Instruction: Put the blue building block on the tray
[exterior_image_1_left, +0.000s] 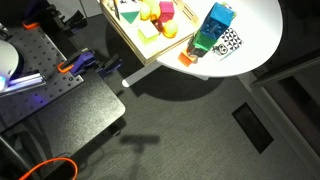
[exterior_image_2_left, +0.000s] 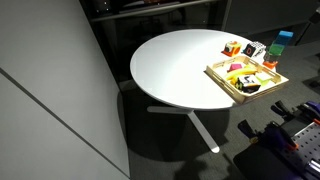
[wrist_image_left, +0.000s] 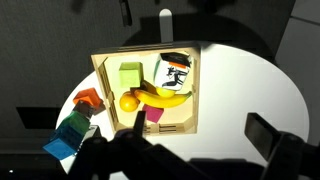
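The blue building block (wrist_image_left: 58, 149) stands on top of a green-teal block (wrist_image_left: 76, 125) on the white tabletop, just outside the tray's left side in the wrist view. It shows in both exterior views (exterior_image_1_left: 221, 17) (exterior_image_2_left: 285, 38). The light wooden tray (wrist_image_left: 195, 100) (exterior_image_1_left: 130, 42) (exterior_image_2_left: 225, 84) holds a banana (wrist_image_left: 165, 96), an orange fruit, a green block, a pink block and a printed white cube. My gripper (wrist_image_left: 200, 127) is open and empty, high above the table, with its left finger over the near edge of the tray and the blue block to the left of that finger in the wrist view. It does not show in either exterior view.
A black-and-white patterned cube (exterior_image_1_left: 231, 42) (exterior_image_2_left: 255, 50) and an orange-red object (wrist_image_left: 88, 99) (exterior_image_1_left: 187, 58) lie by the block stack. The round white table (wrist_image_left: 250, 80) drops off to dark floor. A perforated black bench with tools (exterior_image_1_left: 50, 90) stands beside it.
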